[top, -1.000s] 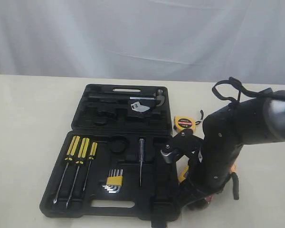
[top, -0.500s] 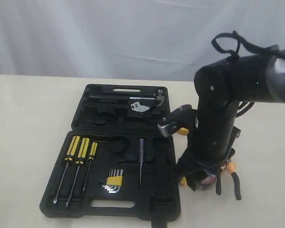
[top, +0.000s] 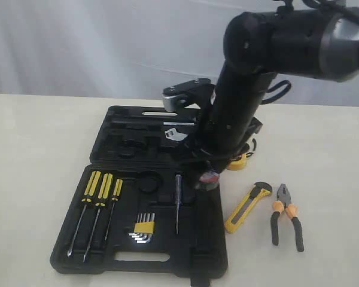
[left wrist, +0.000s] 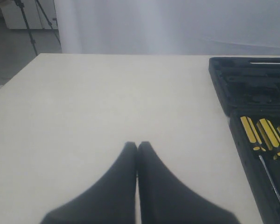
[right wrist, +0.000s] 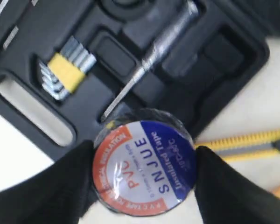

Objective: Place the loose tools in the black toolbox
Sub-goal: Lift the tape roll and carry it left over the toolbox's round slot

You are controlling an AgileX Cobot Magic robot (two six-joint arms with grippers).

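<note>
Tape roll (right wrist: 143, 161) pinched in right end effector (right wrist: 144, 173), apparently over toolbox (top: 208, 238).

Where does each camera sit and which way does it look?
Exterior view: off the arms, looking across the beige table at the open black plastic toolbox; the black right arm shows.
Left wrist view: on the left arm, looking along the table beside the toolbox; the shut left gripper shows.
Right wrist view: on the right arm, looking down into the toolbox; the right gripper holds a round black tape roll.
Shared: exterior and right wrist views both show the yellow-holdered hex keys.
</note>
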